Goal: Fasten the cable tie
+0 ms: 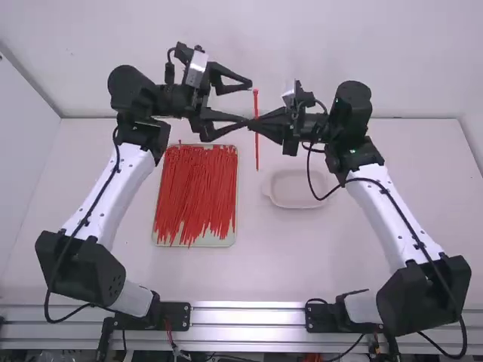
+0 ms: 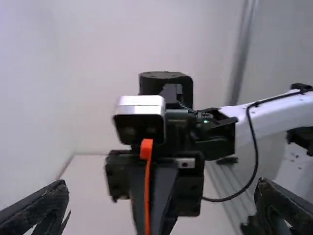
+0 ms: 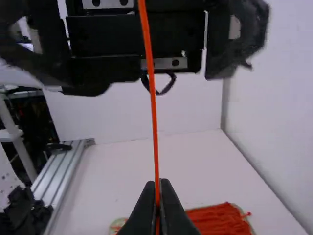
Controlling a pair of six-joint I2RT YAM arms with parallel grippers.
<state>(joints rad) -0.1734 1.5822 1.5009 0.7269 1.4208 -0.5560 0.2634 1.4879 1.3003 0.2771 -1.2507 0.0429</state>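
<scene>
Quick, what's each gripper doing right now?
Left gripper: open.
Right gripper: closed on the cable tie.

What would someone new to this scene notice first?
A single red cable tie hangs upright in mid-air above the table. The right gripper pinches it, and the left gripper is wide open, facing its upper part. On the table below lies a pile of red cable ties, with a white dish beside it.
</scene>
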